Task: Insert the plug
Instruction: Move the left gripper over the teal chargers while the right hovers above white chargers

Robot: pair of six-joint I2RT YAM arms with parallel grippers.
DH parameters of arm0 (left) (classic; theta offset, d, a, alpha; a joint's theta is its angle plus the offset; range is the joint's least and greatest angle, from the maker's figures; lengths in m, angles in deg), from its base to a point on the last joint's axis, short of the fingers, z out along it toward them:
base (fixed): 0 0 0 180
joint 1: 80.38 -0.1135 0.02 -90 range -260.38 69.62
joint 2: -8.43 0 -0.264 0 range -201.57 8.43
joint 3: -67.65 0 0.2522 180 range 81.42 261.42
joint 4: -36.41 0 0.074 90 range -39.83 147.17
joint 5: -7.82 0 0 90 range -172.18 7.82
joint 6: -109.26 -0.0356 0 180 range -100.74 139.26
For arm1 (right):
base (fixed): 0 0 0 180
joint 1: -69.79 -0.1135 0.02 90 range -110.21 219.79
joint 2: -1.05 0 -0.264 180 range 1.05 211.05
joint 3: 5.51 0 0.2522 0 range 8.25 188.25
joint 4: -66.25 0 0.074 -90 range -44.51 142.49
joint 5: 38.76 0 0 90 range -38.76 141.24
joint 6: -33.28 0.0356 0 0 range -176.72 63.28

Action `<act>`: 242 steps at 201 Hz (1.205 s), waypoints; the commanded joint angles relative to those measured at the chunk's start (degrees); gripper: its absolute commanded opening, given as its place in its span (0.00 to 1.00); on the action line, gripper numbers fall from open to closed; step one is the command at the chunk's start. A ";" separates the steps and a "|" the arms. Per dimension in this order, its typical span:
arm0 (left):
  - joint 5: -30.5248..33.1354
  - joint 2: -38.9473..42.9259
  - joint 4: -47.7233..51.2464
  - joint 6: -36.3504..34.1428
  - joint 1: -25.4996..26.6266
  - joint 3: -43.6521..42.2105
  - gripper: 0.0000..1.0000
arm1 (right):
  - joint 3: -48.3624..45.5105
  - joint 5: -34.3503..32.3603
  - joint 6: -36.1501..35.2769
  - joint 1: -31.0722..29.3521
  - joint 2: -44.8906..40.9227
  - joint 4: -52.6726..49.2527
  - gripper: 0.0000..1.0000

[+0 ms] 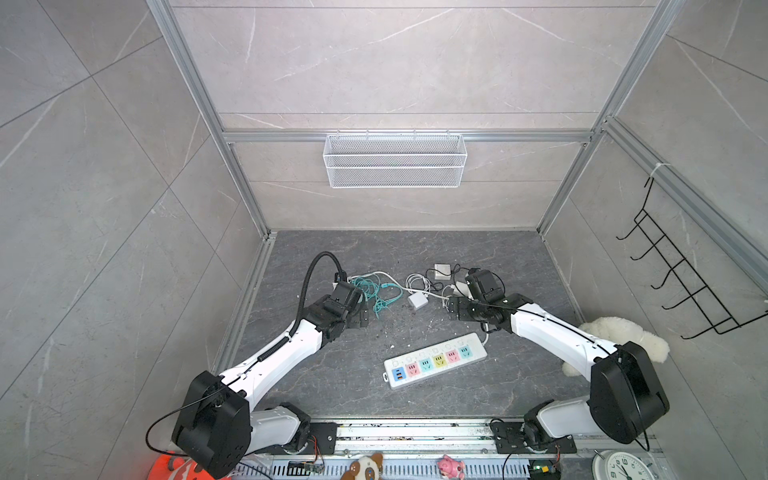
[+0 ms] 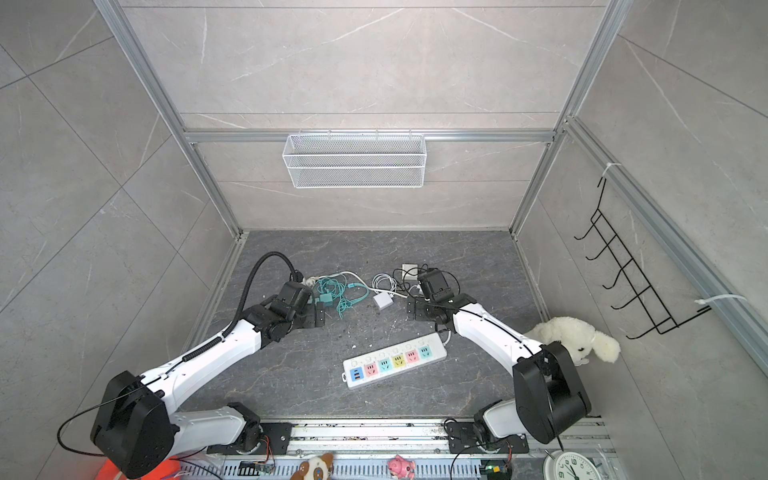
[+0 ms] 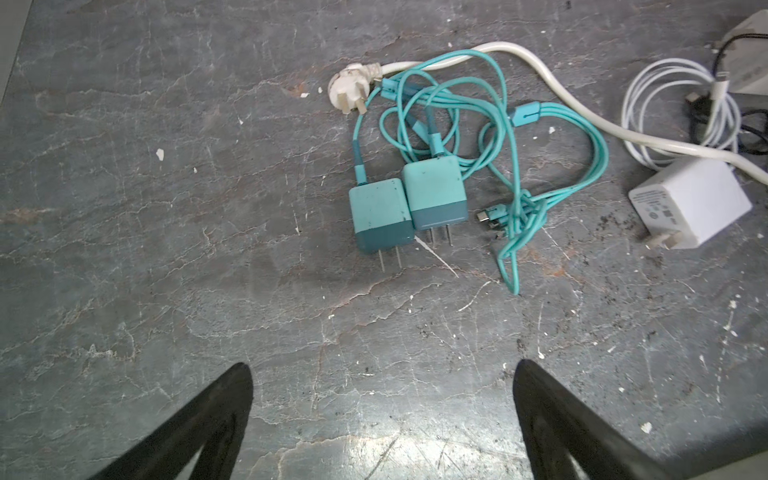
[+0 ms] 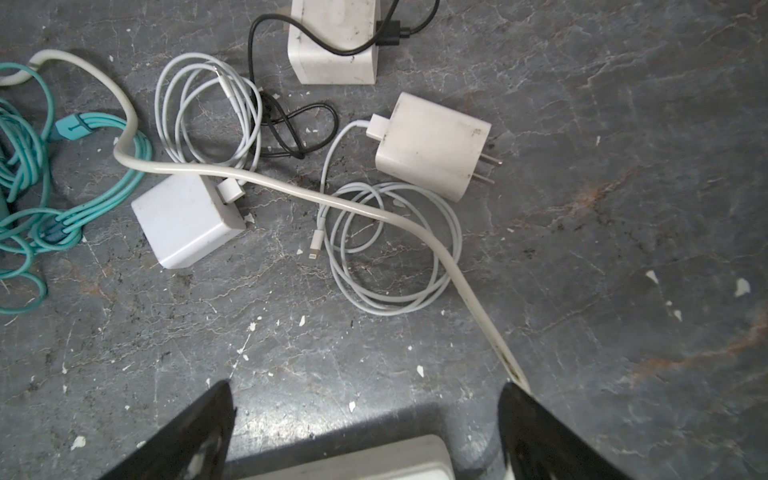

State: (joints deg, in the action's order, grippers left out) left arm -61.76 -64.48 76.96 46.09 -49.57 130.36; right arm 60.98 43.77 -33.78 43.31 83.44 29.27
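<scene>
A white power strip point(image 1: 435, 360) with coloured sockets lies flat on the dark floor, and its end point(image 4: 353, 465) shows under my right gripper. Two teal charger plugs point(image 3: 380, 220) lie side by side with their prongs toward my left gripper point(image 3: 382, 365), which hovers open and empty short of them. A white charger plug point(image 4: 432, 145) with a coiled cable lies ahead of my open, empty right gripper point(image 4: 365, 385). Another white cube charger point(image 4: 187, 220) lies between the two groups. In both top views the grippers point(image 1: 362, 316) point(image 1: 454, 308) face each other across the plugs.
The strip's thick white cord point(image 4: 291, 191) runs over the cables to a three-pin plug point(image 3: 349, 85). Tangled teal cables point(image 3: 519, 166) and a black cable point(image 4: 291, 124) lie about, with a white block point(image 4: 332, 41) behind. A plush toy point(image 1: 623, 336) sits by the right wall.
</scene>
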 commanded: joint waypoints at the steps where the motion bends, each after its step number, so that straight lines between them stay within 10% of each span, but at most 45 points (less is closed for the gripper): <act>1: -1.07 -1.70 0.04 2.46 -2.46 2.25 1.00 | 1.35 -1.64 0.05 -1.28 1.32 0.55 0.99; 242: -11.52 -22.63 -7.83 5.51 -12.08 10.25 0.85 | 1.23 -3.96 -3.43 -2.29 0.92 -0.68 0.99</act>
State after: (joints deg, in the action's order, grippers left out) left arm -72.34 -86.40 69.83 50.35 -61.40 139.59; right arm 61.00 40.91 -35.99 41.39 84.34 29.22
